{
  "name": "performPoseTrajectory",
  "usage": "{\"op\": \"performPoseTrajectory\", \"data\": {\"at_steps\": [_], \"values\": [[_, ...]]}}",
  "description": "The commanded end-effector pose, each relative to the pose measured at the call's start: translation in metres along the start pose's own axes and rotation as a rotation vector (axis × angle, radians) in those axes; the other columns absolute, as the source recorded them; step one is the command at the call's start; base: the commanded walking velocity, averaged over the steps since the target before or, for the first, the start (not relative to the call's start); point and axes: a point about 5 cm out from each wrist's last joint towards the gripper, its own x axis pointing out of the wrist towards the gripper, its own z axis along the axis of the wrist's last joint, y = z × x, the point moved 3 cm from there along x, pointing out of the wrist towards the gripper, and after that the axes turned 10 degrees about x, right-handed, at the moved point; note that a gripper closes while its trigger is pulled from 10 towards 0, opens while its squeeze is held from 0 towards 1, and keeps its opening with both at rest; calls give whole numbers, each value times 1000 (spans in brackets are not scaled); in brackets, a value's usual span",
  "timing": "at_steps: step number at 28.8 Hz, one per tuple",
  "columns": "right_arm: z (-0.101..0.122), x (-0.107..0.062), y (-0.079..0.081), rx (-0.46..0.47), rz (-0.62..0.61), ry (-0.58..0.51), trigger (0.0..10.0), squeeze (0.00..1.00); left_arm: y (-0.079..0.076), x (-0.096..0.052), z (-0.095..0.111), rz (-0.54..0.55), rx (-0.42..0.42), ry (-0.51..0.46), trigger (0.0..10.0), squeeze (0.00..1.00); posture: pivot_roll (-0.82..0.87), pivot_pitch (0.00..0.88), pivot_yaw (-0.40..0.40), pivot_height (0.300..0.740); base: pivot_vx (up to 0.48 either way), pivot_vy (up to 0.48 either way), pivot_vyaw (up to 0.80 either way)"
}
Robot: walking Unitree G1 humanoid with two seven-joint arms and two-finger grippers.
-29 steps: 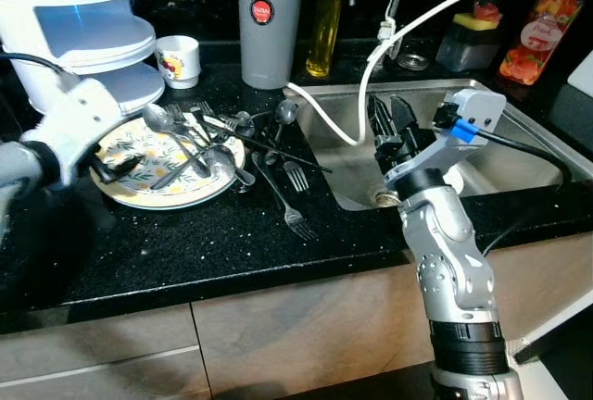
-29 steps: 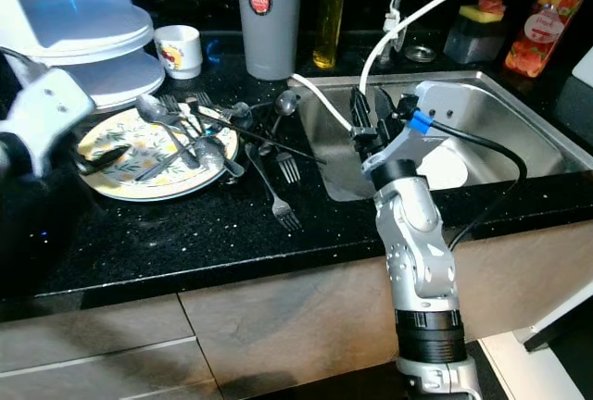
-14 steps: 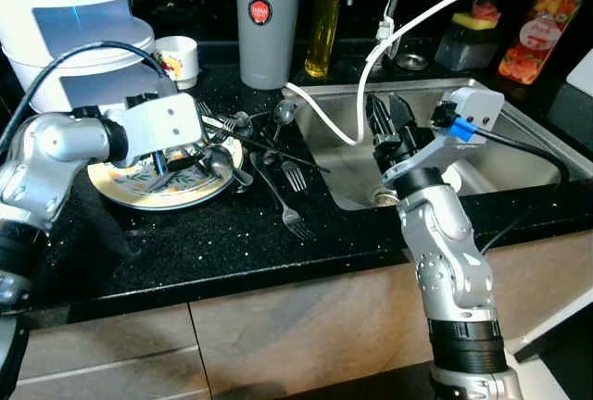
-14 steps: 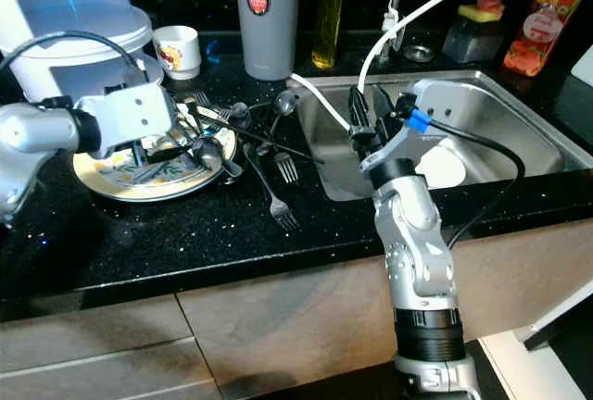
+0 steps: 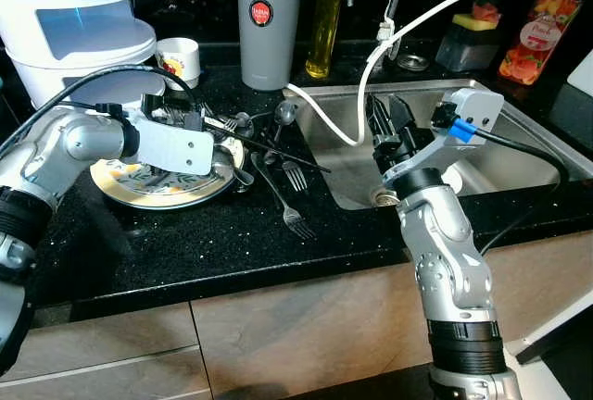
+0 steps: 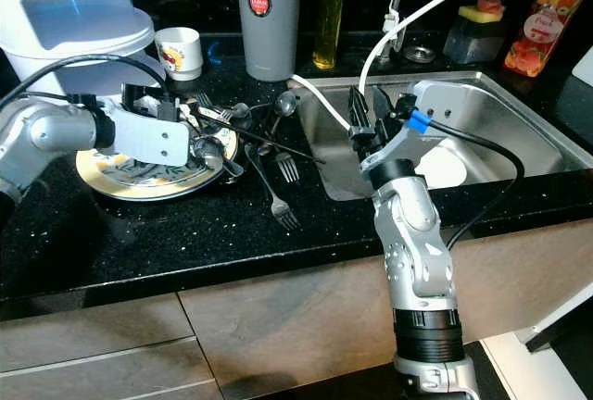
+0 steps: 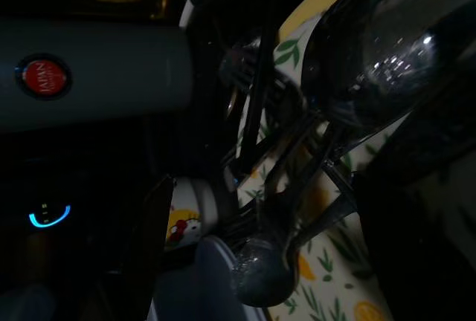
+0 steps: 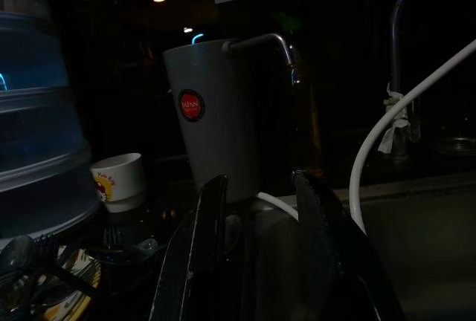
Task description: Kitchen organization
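Note:
A floral yellow-rimmed plate (image 5: 130,192) lies on the black counter with several spoons and forks (image 5: 243,130) piled on it and spilling toward the sink. My left gripper (image 5: 174,111) hovers low over the plate's far side, open, its fingers around the pile; up close the left wrist view shows a spoon bowl (image 7: 387,53) and crossed handles on the plate (image 7: 335,261). Two forks (image 5: 293,198) lie loose on the counter. My right gripper (image 5: 387,115) stands open over the sink's left edge, its fingers (image 8: 201,239) holding nothing.
A steel sink (image 5: 528,141) holds a white dish (image 6: 443,167). A white hose (image 5: 408,30) arcs over it. Behind stand a grey flask (image 5: 269,20), an oil bottle (image 5: 324,20), a small cup (image 5: 178,59), stacked white containers (image 5: 79,30) and a soap bottle (image 5: 537,34).
My left arm swung in from the plate's left edge and now reaches across the plate to its far side over the cutlery. The right arm has not moved.

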Motion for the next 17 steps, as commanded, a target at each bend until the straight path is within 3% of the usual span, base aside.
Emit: {"op": "performPoseTrajectory", "data": {"at_steps": [1, 8, 9, 11, 12, 13, 14, 16, 17], "values": [[0, -2, -2, -5, -10, -1, 10000, 0, -12, 14, 8, -17, 37, -22, 10000, 0, 111, 7, -16, 740, 0, 0, 0], [0, -1, -1, -5, -8, 0, 10000, 0, -13, 23, 18, 25, 41, -56, 9686, 0, 111, 7, -16, 740, 0, 0, 0], [0, -1, -1, -5, -6, 1, 10000, 0, -14, 27, 23, 39, 34, -76, 8863, 0, 109, 5, -19, 740, 0, 0, 0], [0, 0, 0, -4, -3, 1, 10000, 0, -18, 34, 35, 47, 27, -129, 8627, 0, 109, 5, -19, 740, 0, 0, 0], [0, 0, 0, -4, -2, 2, 10000, 0, -21, 37, 39, 48, 29, -148, 7804, 0, 109, 5, -19, 740, 0, 0, 0], [0, 0, 0, -4, -2, 2, 10000, 0, -21, 37, 39, 48, 29, -148, 7804, 0, 109, 5, -19, 740, 0, 0, 0], [0, 0, 0, -5, -1, 3, 10000, 0, -25, 39, 43, 40, 43, -160, 6706, 0, 105, 1, -25, 740, 0, 0, 0], [0, 0, 0, -6, -1, 4, 10000, 0, -27, 41, 45, 35, 52, -167, 6157, 0, 105, 1, -25, 740, 0, 0, 0], [0, 0, 0, -6, -1, 3, 10000, 0, -32, 43, 46, 20, 70, -171, 588, 0, 103, 0, -24, 740, 0, 0, 0]]}}
